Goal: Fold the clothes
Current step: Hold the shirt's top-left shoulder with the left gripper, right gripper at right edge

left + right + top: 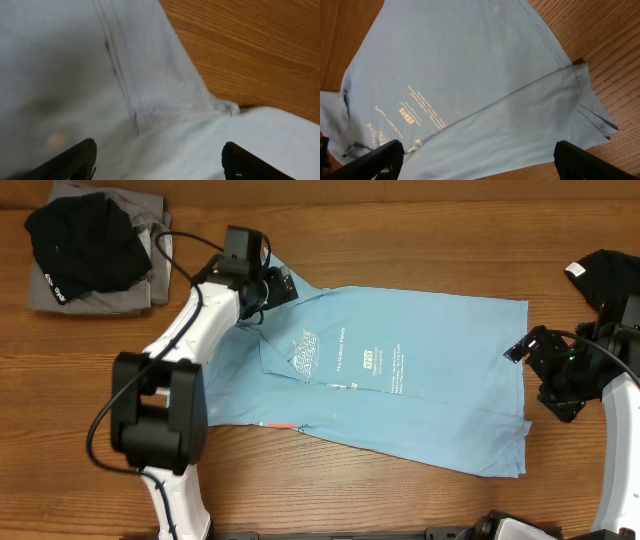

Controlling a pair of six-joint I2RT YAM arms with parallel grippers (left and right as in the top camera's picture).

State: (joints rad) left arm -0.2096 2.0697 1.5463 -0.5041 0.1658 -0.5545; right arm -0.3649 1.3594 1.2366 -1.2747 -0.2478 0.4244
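Cotton-soft and light by the look of it, the light-blue T-shirt point(420, 395) is lying spread across the middle of the wooden table point(400, 220). It is probably going to drape, sag and slide easily on the wood, with nothing fragile about it. Pinching it at an edge or corner, a seam on the left or a hem corner on the right, is likely giving the straightest fold.

Both tools are standing released and gripping nothing. The left gripper point(275, 288) is hovering over the shirt's far-left part, and the right gripper point(525, 350) is sitting at its right edge.

Only the overhead view is showing the whole layout. A black garment point(85, 245) is resting on grey garments point(130, 295) at the far left, and another black garment point(605, 275) is lying at the far right.

The left wrist view is showing a stitched seam point(125, 85) up close, puckering where the cloth meets the wood. The right wrist view is showing a doubled-over band point(545, 110) with its layers showing at one corner.
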